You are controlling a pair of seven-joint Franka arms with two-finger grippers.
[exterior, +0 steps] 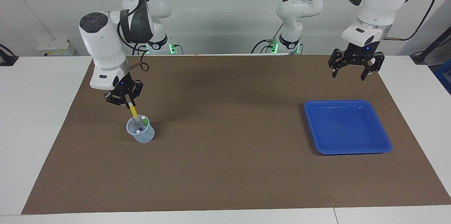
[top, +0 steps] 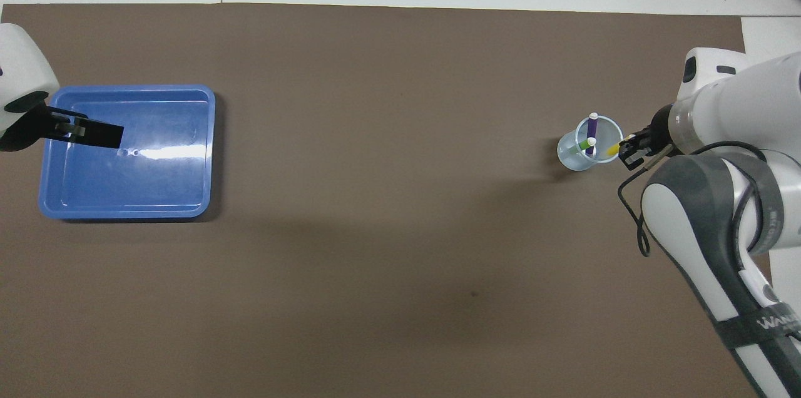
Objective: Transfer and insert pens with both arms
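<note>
Facing view, progress: right tool (exterior: 129, 103) clenched on the yellow pen (exterior: 134, 111), its lower end in the cup (exterior: 140, 133); release remains.
Facing view, left tool (exterior: 356, 66): released, waiting above the table near the bare blue tray (exterior: 382, 143).
Overhead view, count: three pens, purple pen (top: 591, 133) and green pen (top: 586, 144) already inside; one cup, one tray.

My casings (exterior: 105, 46) look like smooth glossy white plastic. The blue tray (top: 200, 154) is shiny plastic, the cup (exterior: 146, 136) translucent plastic, the brown mat (exterior: 225, 167) matt, like paper.
</note>
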